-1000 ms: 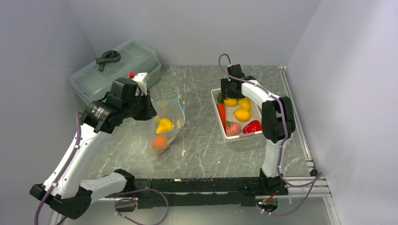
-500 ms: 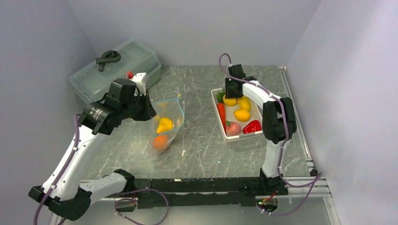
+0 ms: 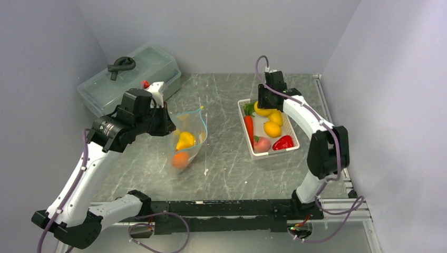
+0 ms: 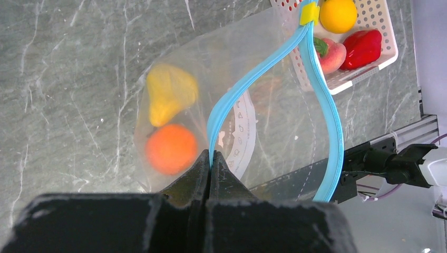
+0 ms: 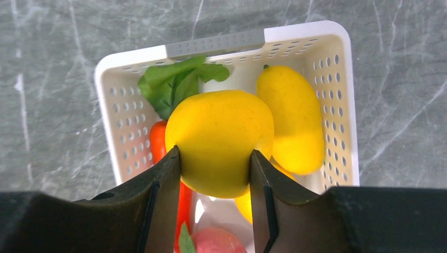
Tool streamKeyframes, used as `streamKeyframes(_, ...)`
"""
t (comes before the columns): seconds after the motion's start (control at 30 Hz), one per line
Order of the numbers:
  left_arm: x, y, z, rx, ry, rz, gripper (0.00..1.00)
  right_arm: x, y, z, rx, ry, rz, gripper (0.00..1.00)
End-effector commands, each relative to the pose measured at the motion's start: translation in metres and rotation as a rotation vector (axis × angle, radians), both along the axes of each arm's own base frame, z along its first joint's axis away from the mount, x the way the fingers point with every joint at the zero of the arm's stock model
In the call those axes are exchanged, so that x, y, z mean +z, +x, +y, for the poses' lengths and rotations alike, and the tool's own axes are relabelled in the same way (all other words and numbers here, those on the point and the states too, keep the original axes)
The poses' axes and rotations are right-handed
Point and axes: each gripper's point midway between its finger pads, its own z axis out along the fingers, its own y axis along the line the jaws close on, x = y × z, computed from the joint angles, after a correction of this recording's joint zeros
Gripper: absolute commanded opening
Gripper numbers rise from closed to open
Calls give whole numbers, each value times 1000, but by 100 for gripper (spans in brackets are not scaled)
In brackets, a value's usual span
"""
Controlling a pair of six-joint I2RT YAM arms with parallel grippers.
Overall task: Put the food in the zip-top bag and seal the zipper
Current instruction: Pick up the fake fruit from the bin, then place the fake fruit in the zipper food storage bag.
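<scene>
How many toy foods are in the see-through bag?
2. A yellow fruit lies in the bag, and an orange sits next to it. Nothing else shows through the plastic.

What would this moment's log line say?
left gripper: shut on zipper | right gripper: shut on yellow fruit over basket | zip-top bag: open, orange inside

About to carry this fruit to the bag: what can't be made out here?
Top view: fingers of the right gripper are hidden under its own wrist.
Right wrist view: the yellow fruit covers the middle of the basket; the peach is cut off by the bottom edge.
Left wrist view: the body of the left gripper hides the near end of the zip-top bag; the orange inside is blurred by plastic.
</scene>
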Motion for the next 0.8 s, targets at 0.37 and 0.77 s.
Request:
streamKeyframes(0.37,9,6,-7,-20,-39,-43,0,137,-74,45,195,222,-261,5)
streamKeyframes(0.77,8,9,-12,-29,-45,-37,0,214,-146,98,520,404,-429,4)
